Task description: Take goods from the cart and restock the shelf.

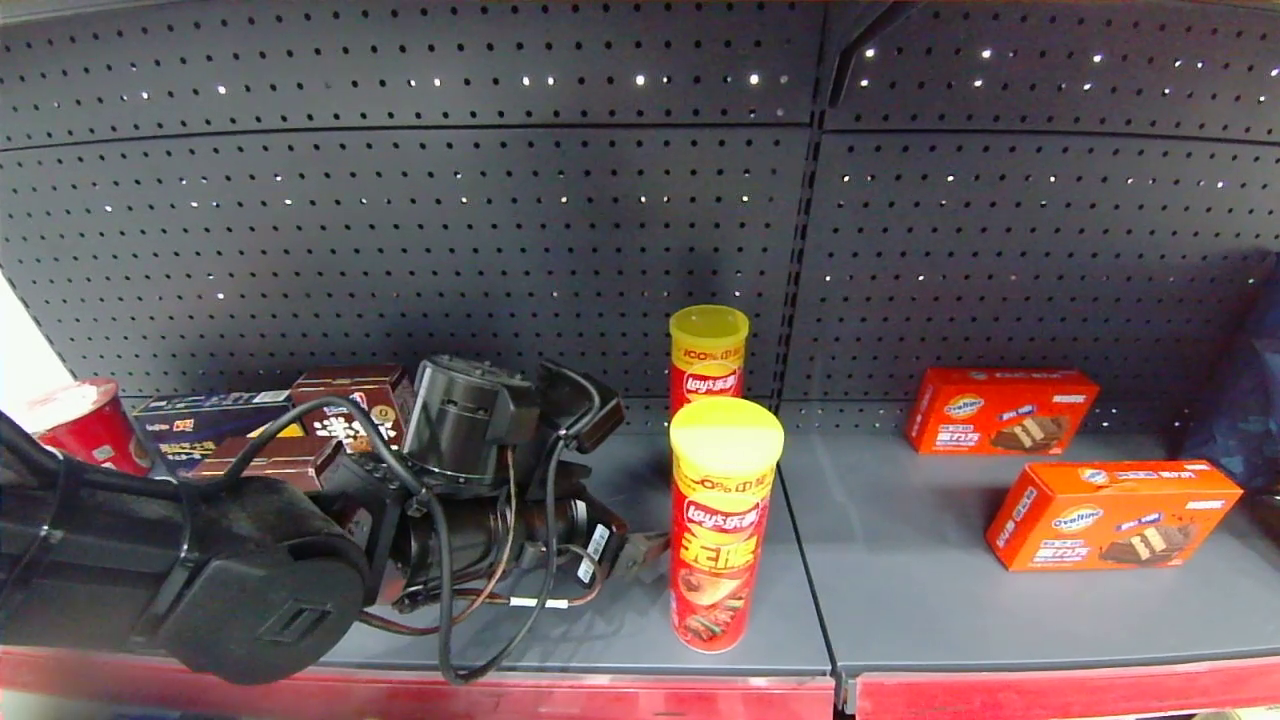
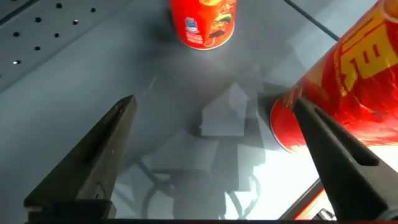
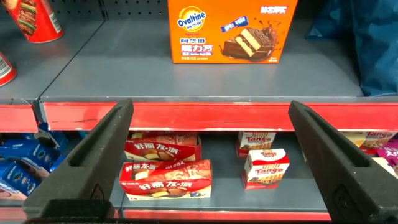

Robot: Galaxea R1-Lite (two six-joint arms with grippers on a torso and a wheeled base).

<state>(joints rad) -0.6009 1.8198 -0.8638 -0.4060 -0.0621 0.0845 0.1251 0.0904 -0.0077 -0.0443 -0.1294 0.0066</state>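
Down low over the shelf (image 1: 900, 560) deck sits the left gripper (image 1: 645, 548) (image 2: 212, 104), jaws spread wide, nothing between them but bare grey deck. Front chip can (image 1: 725, 525) (image 2: 348, 81) stands upright right at the tip of one finger, mostly outside the gap; can't tell if they're touching. Rear chip can (image 1: 708, 355) (image 2: 204, 22) is straight ahead beyond the open jaws, upright, near the pegboard (image 1: 400, 230) at the back.

Behind the left wrist there's a cluster: dark boxes (image 1: 350, 395), a blue box (image 1: 200, 415) and a red cup (image 1: 90, 425), all packed close together.

Right gripper (image 3: 210, 107) hangs in front of the shelf's red edge, jaws wide apart too, holding nothing. Ahead of it, up on the deck, an orange box (image 3: 231, 31) (image 1: 1110, 515) stands on its long edge; a 2nd orange box (image 1: 1000, 410) lies further back. Blue bag (image 1: 1240, 400) (image 3: 367, 43) crowds that side, just beside the boxes. Below the right gripper, lower shelf (image 3: 224, 193) carries stacked red boxes (image 3: 165, 180) and a small white box (image 3: 266, 168).
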